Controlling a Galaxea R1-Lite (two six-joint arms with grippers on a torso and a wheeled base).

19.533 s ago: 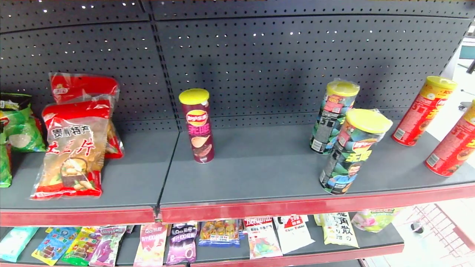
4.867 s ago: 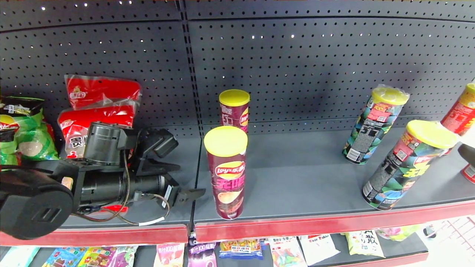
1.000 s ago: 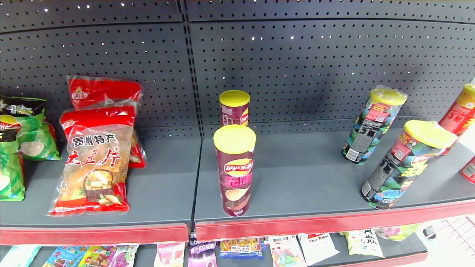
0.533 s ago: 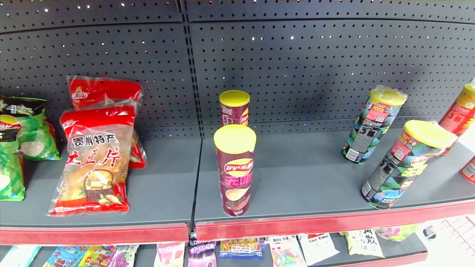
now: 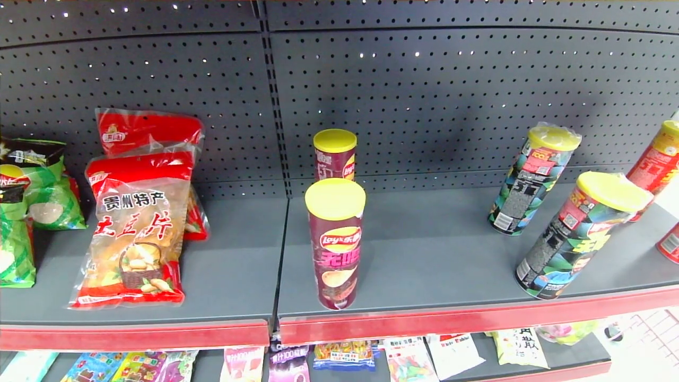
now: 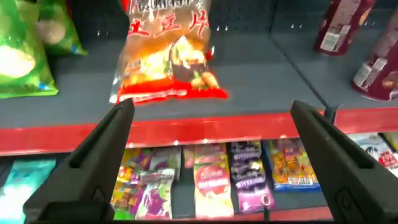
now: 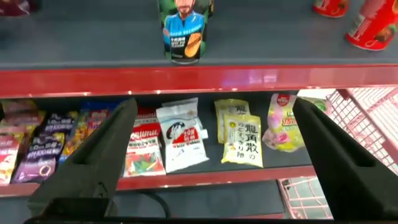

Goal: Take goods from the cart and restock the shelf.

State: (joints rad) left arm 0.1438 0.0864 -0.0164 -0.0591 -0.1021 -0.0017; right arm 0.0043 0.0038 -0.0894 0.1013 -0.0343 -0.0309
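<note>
Two maroon chip cans with yellow lids stand upright on the grey shelf, the front can near the red edge and the back can by the pegboard. My left gripper is open and holds nothing, just off the shelf's red front edge, facing a red snack bag; the maroon cans are off to one side. My right gripper is open with nothing in it, facing the red edge below a green-and-black can.
Red bags and green bags fill the shelf's left. Two green-and-black cans and red cans stand at the right. Sachets lie on the lower shelf. A pink wire cart is at the lower right.
A second maroon can now stands at the shelf front. My left arm, beside it 4.9 s ago, has drawn back out of the head view. Nothing has moved in the last second.
</note>
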